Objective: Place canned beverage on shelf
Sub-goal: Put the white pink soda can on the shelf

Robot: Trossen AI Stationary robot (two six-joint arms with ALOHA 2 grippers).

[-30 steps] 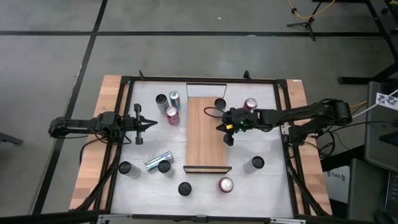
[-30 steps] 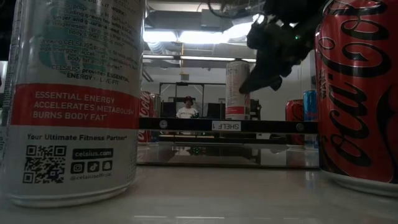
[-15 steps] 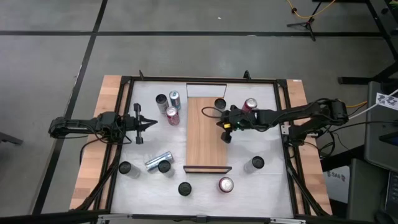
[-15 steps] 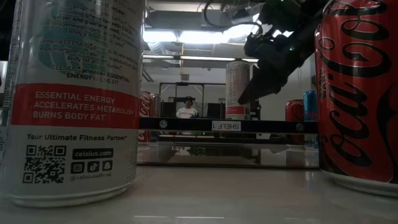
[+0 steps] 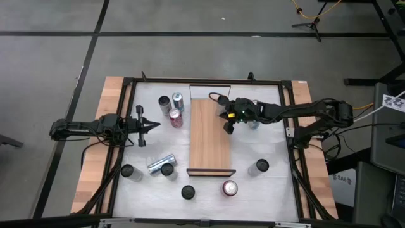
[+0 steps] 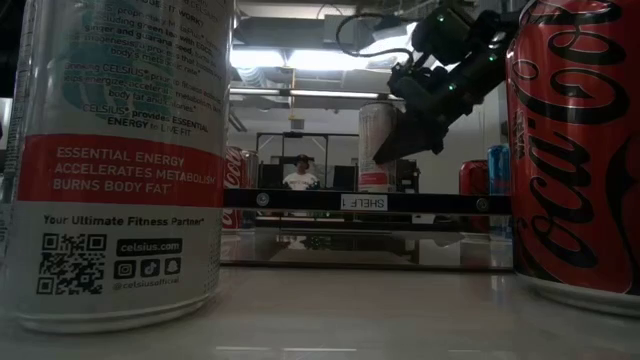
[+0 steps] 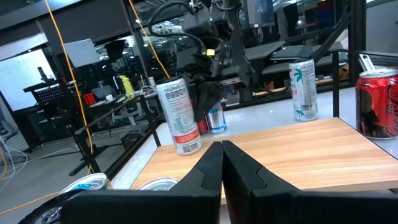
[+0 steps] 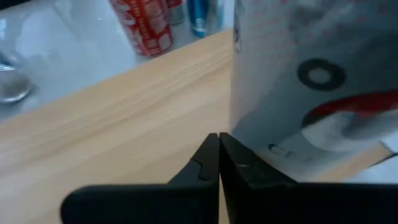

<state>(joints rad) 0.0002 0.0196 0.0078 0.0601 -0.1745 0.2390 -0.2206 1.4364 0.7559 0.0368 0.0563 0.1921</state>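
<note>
step: right gripper [image 5: 228, 126], fingers pressed together, beside white can [image 7: 179, 116] at shelf [image 5: 209, 136] edge; nothing held
next: gotta keep fingers shut and push it toward the shelf's back

A Celsius can [image 6: 120, 160] reads "ESSENTIAL ENERGY"; the shelf's lip [image 6: 365, 202] reads "SHELF 1".

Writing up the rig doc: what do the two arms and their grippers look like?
Both arms are black with jointed links and loose black cables along them. The left gripper ends in two slim black fingers that taper to a point, behind a short crossbar. The right gripper has the same dark wedge-shaped fingers, with a small green light on its wrist and a looped cable above it.
</note>
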